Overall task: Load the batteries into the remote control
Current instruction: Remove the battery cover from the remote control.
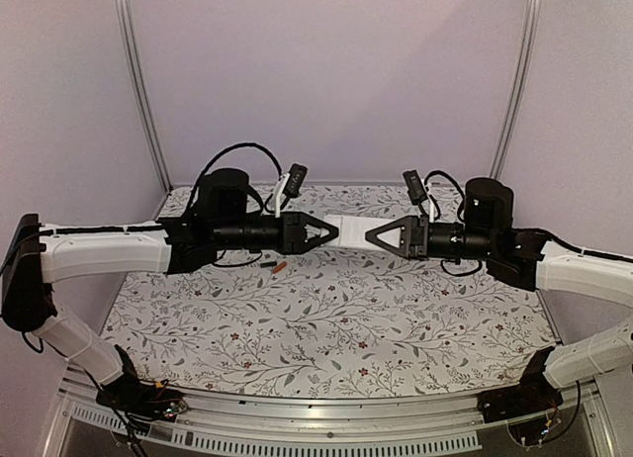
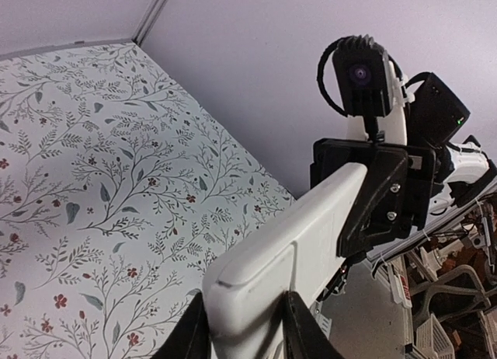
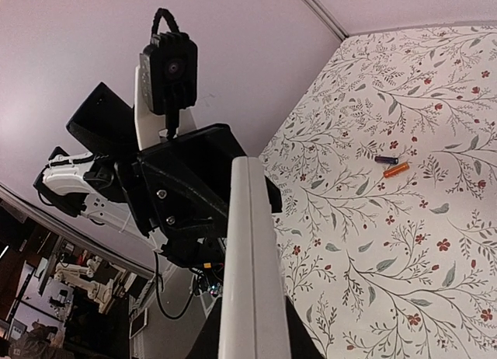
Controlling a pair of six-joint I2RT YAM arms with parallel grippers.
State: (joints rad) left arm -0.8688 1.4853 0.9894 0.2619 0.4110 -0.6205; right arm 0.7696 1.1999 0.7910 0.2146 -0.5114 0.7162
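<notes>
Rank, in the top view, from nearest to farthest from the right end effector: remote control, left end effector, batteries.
1. remote control, in the right end effector's grip.
2. left end effector, at the remote's other end.
3. orange battery, dark battery, lying left; too close to call.

We see the remote above the table, between the left gripper and the right gripper. The batteries lie side by side on the table, just before the left gripper.

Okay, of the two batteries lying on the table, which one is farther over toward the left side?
The dark battery. The orange battery lies just to its right, nearer the middle.
</notes>
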